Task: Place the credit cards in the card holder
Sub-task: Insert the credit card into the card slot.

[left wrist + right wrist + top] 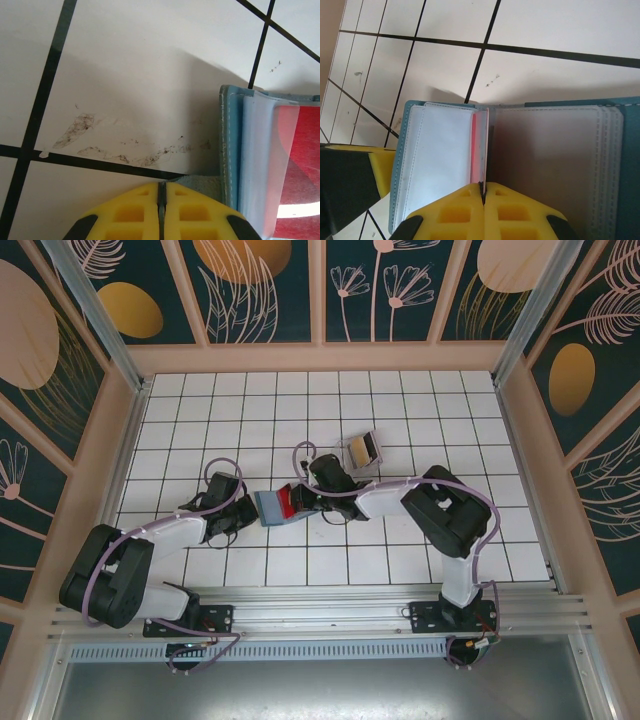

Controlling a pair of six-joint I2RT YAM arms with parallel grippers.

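Observation:
The teal card holder [268,507] lies open on the white tiles in mid-table, its clear inner sleeves [440,150] facing up. My right gripper [301,498] [483,186] is shut on a red credit card [480,145], held edge-on in the fold between two sleeves. In the left wrist view the red card [300,165] shows through a sleeve of the card holder [230,150]. My left gripper [245,520] [161,186] is shut, its yellow tips over the holder's left corner; whether they pinch it is not clear.
A clear plastic box [360,450] holding yellowish cards sits a tile or so behind the right gripper. Wooden walls [140,420] ring the tiled floor. A metal rail [320,600] runs along the near edge by the arm bases.

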